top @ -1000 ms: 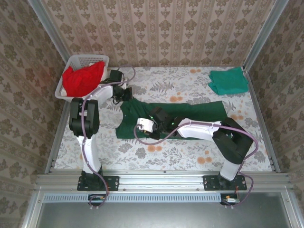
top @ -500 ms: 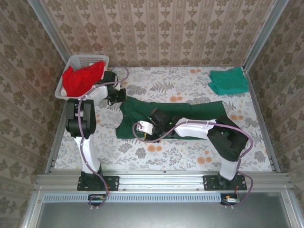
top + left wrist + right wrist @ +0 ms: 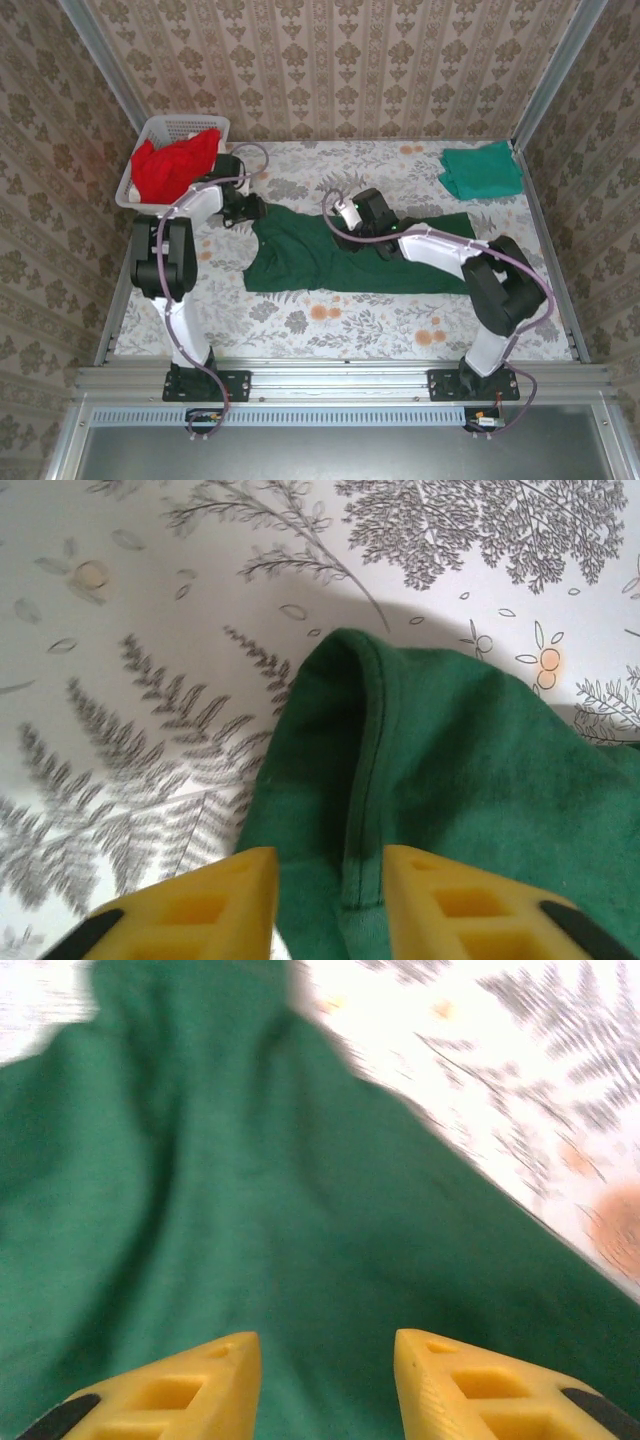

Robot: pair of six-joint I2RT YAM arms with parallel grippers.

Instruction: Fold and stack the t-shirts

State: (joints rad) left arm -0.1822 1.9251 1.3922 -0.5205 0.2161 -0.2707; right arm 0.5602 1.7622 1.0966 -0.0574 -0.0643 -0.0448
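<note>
A large dark green t-shirt [image 3: 340, 258] lies spread flat across the middle of the table. My left gripper [image 3: 252, 210] sits at its far left corner. In the left wrist view the left gripper [image 3: 330, 905] is open, with the shirt's hemmed corner [image 3: 420, 750] lying loose between the yellow fingers [image 3: 200, 910]. My right gripper [image 3: 347, 214] hovers at the shirt's far edge, near the middle. It [image 3: 328, 1365] is open just above the green cloth [image 3: 250, 1210]. A folded teal t-shirt [image 3: 481, 170] lies at the back right. Red t-shirts [image 3: 172, 166] are heaped in the basket.
The white slotted basket [image 3: 188, 125] stands at the back left corner, close behind my left arm. Patterned walls close in the table on three sides. The flower-print tabletop [image 3: 330, 320] lies bare in front of the green shirt.
Both grippers have opened. My right gripper swung from the shirt's near left part to its far edge. The left gripper let go of the corner and stayed there.
</note>
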